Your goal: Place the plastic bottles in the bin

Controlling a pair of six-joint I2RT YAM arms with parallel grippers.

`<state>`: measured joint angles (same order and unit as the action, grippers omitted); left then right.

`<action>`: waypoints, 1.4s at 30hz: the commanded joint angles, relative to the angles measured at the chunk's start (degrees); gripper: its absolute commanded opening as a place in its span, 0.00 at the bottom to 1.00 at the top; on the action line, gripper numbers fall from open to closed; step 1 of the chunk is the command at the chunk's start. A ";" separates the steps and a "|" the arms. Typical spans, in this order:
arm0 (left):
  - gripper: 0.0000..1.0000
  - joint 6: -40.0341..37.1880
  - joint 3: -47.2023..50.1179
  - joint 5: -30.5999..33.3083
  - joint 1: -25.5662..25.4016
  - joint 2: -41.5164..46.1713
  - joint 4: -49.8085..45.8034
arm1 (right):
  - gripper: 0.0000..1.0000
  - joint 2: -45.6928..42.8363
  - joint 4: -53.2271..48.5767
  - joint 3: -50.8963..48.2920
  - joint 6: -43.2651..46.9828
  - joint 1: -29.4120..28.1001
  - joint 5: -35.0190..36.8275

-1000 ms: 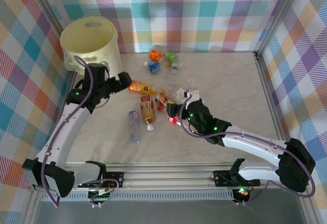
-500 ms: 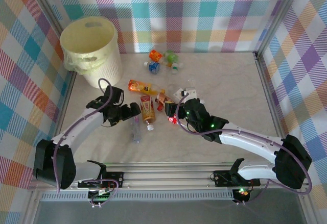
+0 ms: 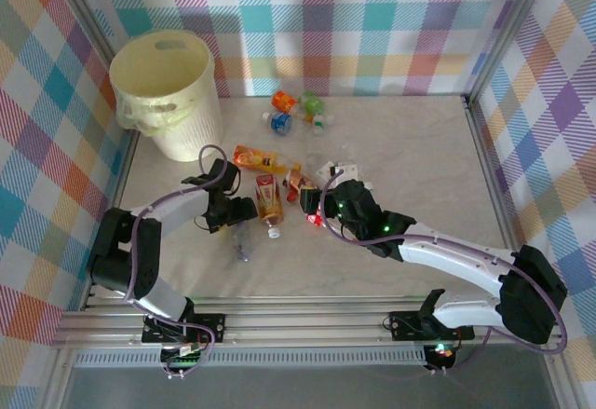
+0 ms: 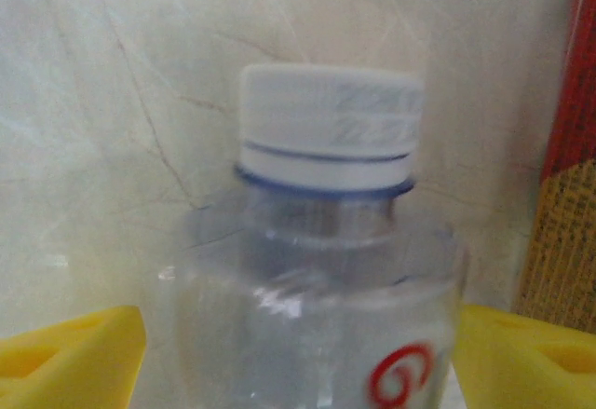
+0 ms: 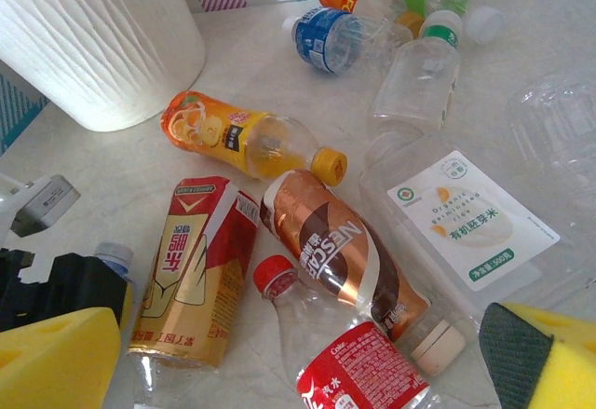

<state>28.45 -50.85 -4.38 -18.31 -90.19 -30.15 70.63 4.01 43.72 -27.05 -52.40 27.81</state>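
Observation:
A clear plastic bottle [image 4: 317, 269] with a white cap lies on the table [image 3: 410, 148], left of the middle [image 3: 244, 238]. My left gripper [image 3: 238, 211] straddles its shoulder. In the left wrist view the yellow fingertips [image 4: 79, 358] flank it, with a thin gap on the left side. My right gripper [image 3: 321, 206] hangs open over a red-capped, red-label bottle [image 5: 358, 367]. Beside that lie a brown bottle [image 5: 340, 251], a red-and-gold one [image 5: 191, 269] and an orange one [image 5: 233, 134]. The cream bin [image 3: 168, 92] stands upright at the back left.
More bottles, with orange [image 3: 283, 102], green [image 3: 312, 105] and blue [image 3: 279, 122] labels, lie near the back wall. A clear box with a white label [image 5: 456, 213] rests right of the brown bottle. Checked walls close in the table.
My left arm has swung from beside the bin down to the clear bottle, and its jaws have narrowed around it. The right arm has barely moved.

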 commanded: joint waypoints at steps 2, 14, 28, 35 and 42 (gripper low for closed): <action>0.83 -1.45 -1.57 0.88 -0.67 -2.58 3.07 | 1.00 0.05 -0.55 1.62 -0.65 0.46 -0.47; 0.76 -3.02 -1.02 1.89 -0.68 -5.50 5.16 | 1.00 1.09 1.76 2.00 2.62 0.48 -5.40; 0.54 -2.79 1.00 3.11 -0.65 -3.39 7.40 | 1.00 4.03 2.11 4.53 7.31 0.46 -9.13; 0.50 -1.98 3.61 5.60 -0.59 1.08 8.69 | 1.00 6.13 4.33 4.87 11.04 0.46 -13.92; 0.46 -2.30 5.70 6.93 -0.55 6.53 9.59 | 1.00 8.45 6.07 6.15 11.29 0.46 -18.64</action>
<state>26.13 -46.15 0.84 -18.35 -86.76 -22.55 78.61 6.85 47.75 -17.04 -52.14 12.32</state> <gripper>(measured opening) 0.504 0.996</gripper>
